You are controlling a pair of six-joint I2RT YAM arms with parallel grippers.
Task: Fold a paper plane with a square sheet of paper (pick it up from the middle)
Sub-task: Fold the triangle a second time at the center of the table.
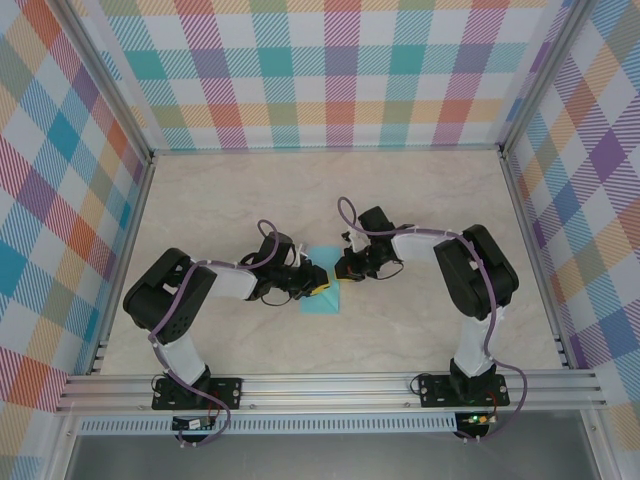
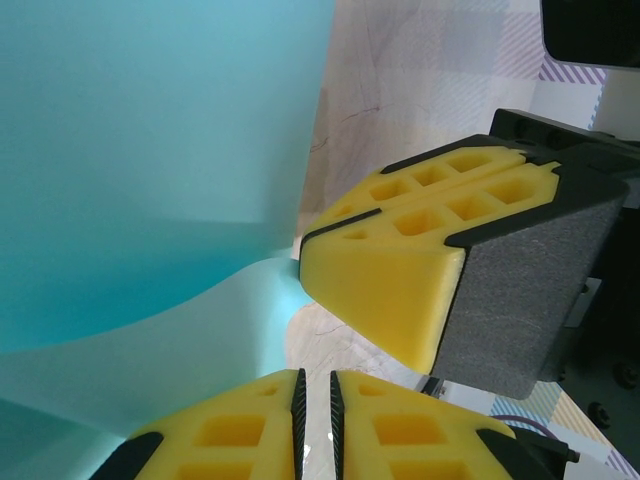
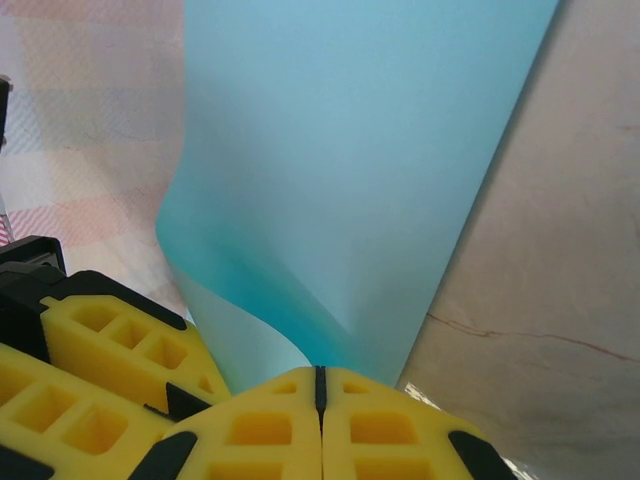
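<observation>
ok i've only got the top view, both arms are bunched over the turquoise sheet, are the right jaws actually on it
observer: yes, right wrist view has the right jaws shut tight with the sheet rising from their seam
operator: is it flat
observer: no, its edge curls over beside them, paler underside showing
operator: and the left jaws
observer: a thin slit apart in the left wrist view, can't tell if paper's in it
</observation>
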